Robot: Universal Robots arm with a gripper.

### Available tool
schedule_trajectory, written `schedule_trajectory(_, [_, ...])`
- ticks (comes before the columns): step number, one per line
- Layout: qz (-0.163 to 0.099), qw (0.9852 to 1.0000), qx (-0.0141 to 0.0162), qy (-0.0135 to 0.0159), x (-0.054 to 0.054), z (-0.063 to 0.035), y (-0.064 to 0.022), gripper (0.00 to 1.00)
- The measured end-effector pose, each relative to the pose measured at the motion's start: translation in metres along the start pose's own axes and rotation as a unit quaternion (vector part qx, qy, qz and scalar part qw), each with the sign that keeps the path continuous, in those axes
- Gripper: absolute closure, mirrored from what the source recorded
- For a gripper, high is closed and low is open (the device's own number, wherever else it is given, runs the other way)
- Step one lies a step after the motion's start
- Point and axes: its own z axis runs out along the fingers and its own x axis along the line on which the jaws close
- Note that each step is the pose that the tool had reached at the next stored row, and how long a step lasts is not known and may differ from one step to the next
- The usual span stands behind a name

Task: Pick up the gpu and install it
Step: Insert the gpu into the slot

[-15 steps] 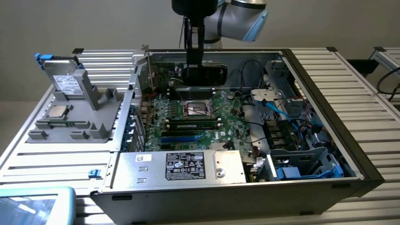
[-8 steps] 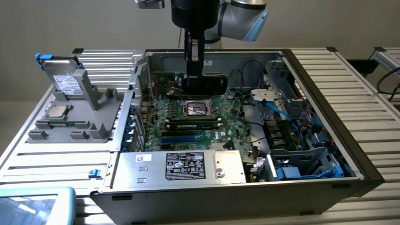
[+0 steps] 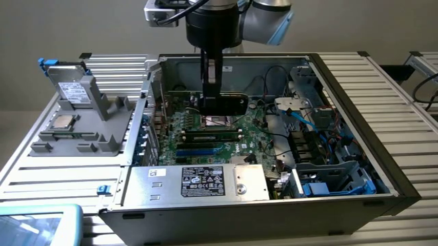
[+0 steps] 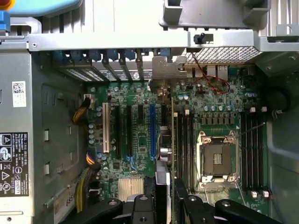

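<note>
My gripper (image 3: pixel 211 91) is shut on the gpu (image 3: pixel 222 104), a green card with a black cooler, and holds it upright on its edge over the motherboard (image 3: pixel 205 125) inside the open computer case (image 3: pixel 356 92). In the wrist view the gpu (image 4: pixel 164 140) appears edge-on. Its silvery end bracket (image 4: pixel 163 70) reaches toward the case's rear slot openings, and the card hangs just beside the long blue slot (image 4: pixel 152 130). The gripper (image 4: pixel 164 198) clamps the card from both sides with its black fingers (image 4: pixel 140 205). I cannot tell whether the card's lower edge touches a slot.
An open processor socket (image 4: pixel 216 158) and memory slots (image 4: pixel 252 144) lie beside the card. A silver power supply (image 3: pixel 205 182) fills the case's near side, and cables (image 3: pixel 301 115) and a drive cage (image 3: pixel 335 177) crowd the exterior view's right. A grey fixture (image 3: pixel 75 128) holding a processor chip (image 3: pixel 63 122) stands outside.
</note>
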Motion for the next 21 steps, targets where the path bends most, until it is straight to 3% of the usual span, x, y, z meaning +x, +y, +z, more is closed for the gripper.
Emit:
schedule_trajectory(13, [0.000,1.0000,0.0000,0.0000,0.017,0.0235,0.0155,0.73])
schedule_trajectory(21, [0.000,1.0000,-0.0001,0.0001,0.018,0.0380,0.0185,0.73])
